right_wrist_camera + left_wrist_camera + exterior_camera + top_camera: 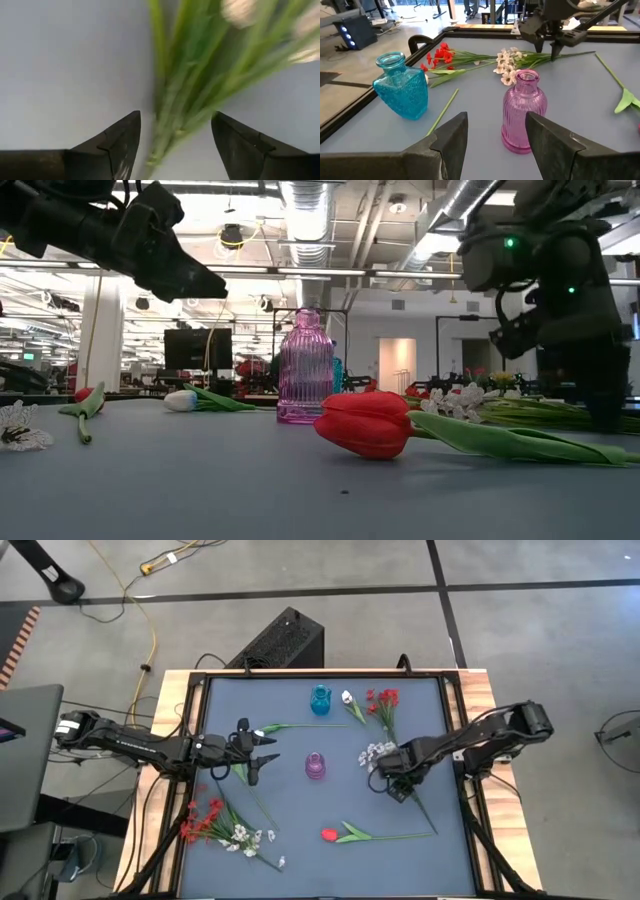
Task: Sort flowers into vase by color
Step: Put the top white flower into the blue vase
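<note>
A purple vase [315,767] and a blue vase [320,700] stand upright mid-table. My right gripper [392,785] is open and lowered over the green stems [175,95] of a white spray [375,752], a finger on either side of them. Whether it touches them does not show. A red spray [383,700] lies next to the white spray. My left gripper [268,755] hangs open above the table, left of the purple vase [522,112]. A white tulip [262,730] lies beside it. A red tulip [330,834] lies near the front edge.
A mixed bunch of red [200,820] and white [250,838] sprays lies at the near left corner. A raised dark frame [200,680] borders the table. Bare blue mat lies between the purple vase and the red tulip [365,423].
</note>
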